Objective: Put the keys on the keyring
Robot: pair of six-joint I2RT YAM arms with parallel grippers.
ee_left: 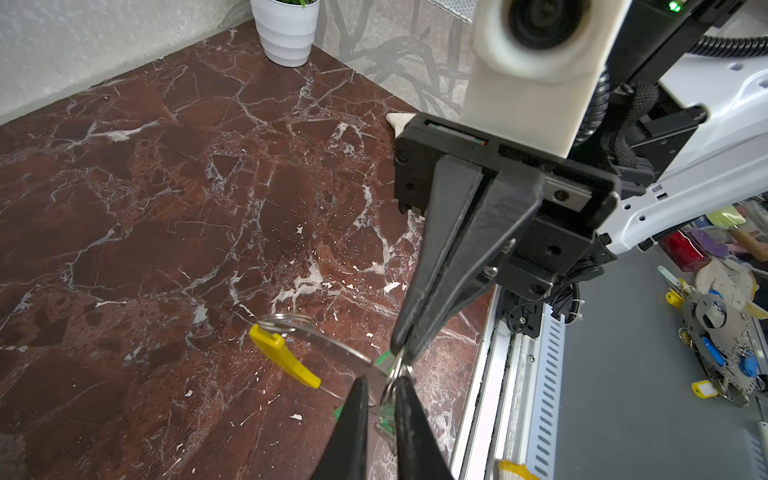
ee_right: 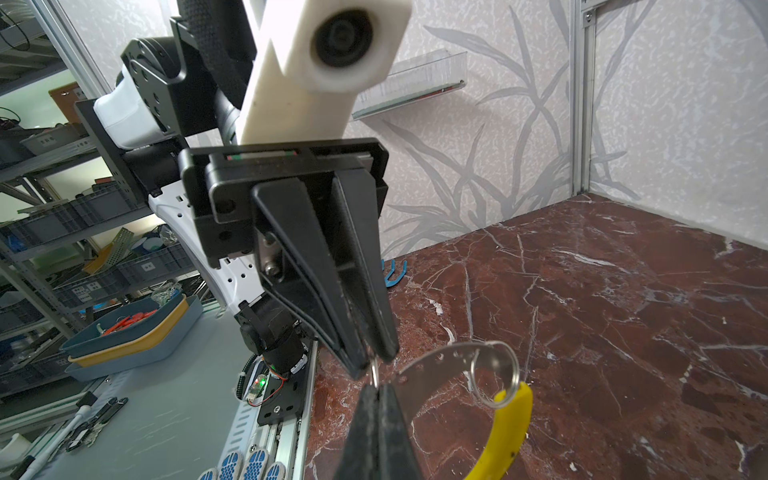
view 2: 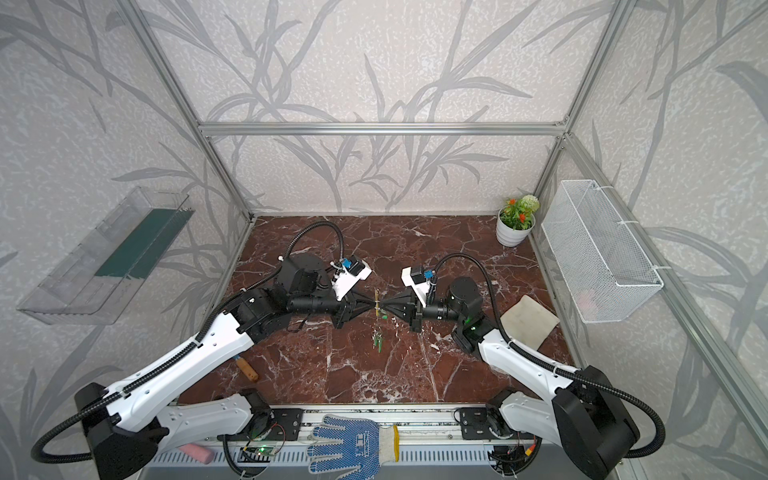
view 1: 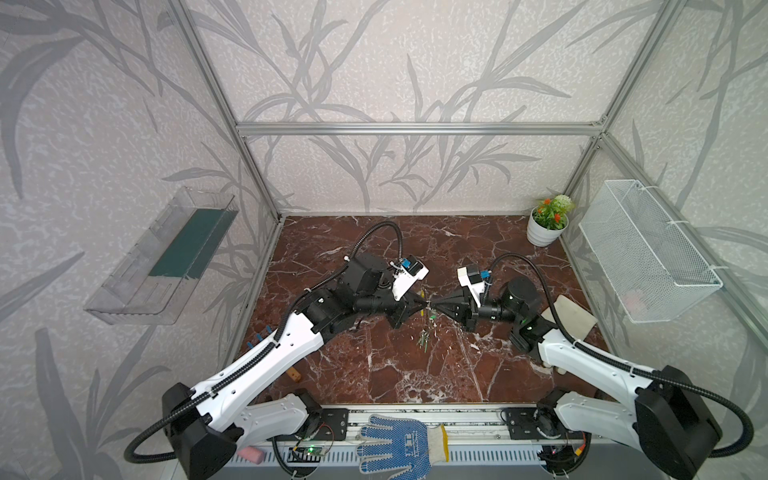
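Above the table [view 1: 374,374] centre, left pincer [ee_left: 380,386], jaws nearly together, pinches the keyring [ee_left: 330,345] by its grey band. Opposite, right pincer [ee_right: 378,388], pressed together, grips a key [view 1: 432,318] by its split ring; further keys [view 1: 424,340] lie on the table.

Lighting even and bright, from overhead; shadows under the arms [view 1: 270,357] on the desk [view 1: 374,365] are soft. The white camera mount [ee_right: 282,108] is bright in both wrist views. The keyring [ee_right: 440,363] glints, soft-edged near the lens. Both top views stretch the walls [view 1: 83,166] toward the edges; the keys [view 1: 424,340] are too small to resolve.
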